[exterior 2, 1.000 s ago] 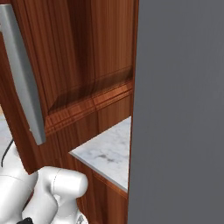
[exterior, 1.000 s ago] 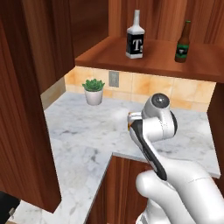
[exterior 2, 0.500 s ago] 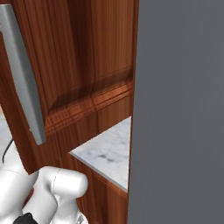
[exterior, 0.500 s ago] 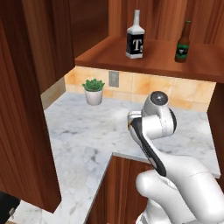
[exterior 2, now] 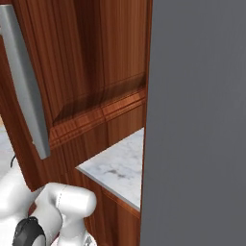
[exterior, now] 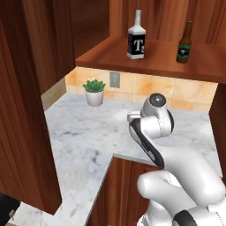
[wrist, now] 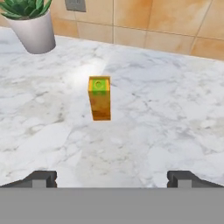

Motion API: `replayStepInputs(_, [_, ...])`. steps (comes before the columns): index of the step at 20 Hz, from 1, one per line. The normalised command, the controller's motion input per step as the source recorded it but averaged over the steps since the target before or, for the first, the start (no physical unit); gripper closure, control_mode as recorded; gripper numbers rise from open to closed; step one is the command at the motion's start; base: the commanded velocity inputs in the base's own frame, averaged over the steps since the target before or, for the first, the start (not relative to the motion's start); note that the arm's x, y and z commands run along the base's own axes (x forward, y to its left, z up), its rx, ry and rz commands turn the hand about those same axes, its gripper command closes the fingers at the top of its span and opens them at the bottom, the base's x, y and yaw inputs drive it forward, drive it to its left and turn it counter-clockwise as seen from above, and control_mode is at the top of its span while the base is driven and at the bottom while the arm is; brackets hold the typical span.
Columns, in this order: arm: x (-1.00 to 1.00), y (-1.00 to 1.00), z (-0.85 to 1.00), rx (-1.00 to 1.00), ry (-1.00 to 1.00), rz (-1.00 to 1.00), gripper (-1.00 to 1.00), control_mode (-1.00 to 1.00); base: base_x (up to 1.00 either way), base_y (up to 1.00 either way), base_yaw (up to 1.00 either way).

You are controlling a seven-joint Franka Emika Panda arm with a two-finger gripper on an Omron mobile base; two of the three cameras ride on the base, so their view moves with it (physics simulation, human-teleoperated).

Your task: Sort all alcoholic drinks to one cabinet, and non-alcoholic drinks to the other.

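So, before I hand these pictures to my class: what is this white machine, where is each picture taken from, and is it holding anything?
It is a white robot arm in a simulated kitchen. Two cameras sit behind it, left and right; the third looks along its hand. The gripper is open and holds nothing. On the marble counter stand a potted plant and, seen from the hand, an orange juice carton. On the shelf board above stand a white bottle and a brown beer bottle. The right camera shows a cabinet door with a silver bar handle.

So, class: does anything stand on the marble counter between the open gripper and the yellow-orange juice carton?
Nothing visible does. In the hand view, bare white marble counter lies between the open gripper and the yellow-orange juice carton; the potted plant stands off to one side.
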Motion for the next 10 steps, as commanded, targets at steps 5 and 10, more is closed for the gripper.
replayStepInputs(5, [0.28, 0.0, -0.01, 0.0, 0.0, 0.0, -1.0, -1.0, 0.0, 0.0, 0.0])
replayStepInputs(10, [0.34, 0.0, -0.21, 0.0, 0.01, 0.0, -1.0, -1.0, 0.0, 0.0, 0.0])
